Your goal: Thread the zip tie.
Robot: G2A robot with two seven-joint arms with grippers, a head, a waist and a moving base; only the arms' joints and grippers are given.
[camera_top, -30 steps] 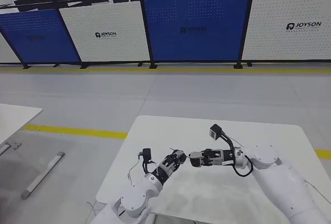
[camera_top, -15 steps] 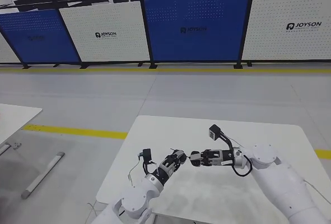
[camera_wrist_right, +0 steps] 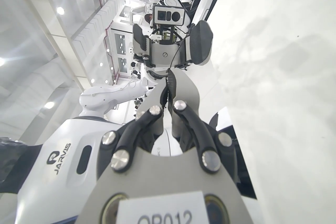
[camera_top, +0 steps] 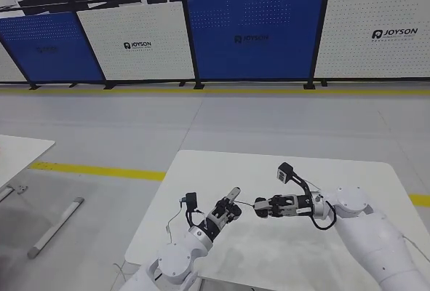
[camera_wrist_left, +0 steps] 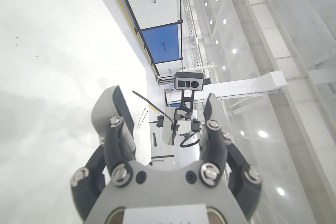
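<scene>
A thin black zip tie [camera_top: 248, 204] juts from my right gripper [camera_top: 261, 206], which is shut on one end of it above the white table [camera_top: 309, 171]. In the right wrist view the right gripper [camera_wrist_right: 167, 78] pinches the zip tie [camera_wrist_right: 174, 58], whose free end curves toward the left gripper's fingers [camera_wrist_right: 200, 43]. My left gripper [camera_top: 231, 201] sits just beside the tie's free end, open and holding nothing. In the left wrist view the left gripper [camera_wrist_left: 162, 93] is spread wide, and the zip tie [camera_wrist_left: 149, 103] shows beyond it, held by the right gripper [camera_wrist_left: 176, 128].
Both grippers hover over the near middle of the table, with bare tabletop all around them. A second white table [camera_top: 11, 156] stands off to the left across the floor. Blue and white panels [camera_top: 251, 40] line the back.
My left gripper has opened and let go of the zip tie. The right gripper has drawn a little to the right with the tie still in it, widening the gap between the two.
</scene>
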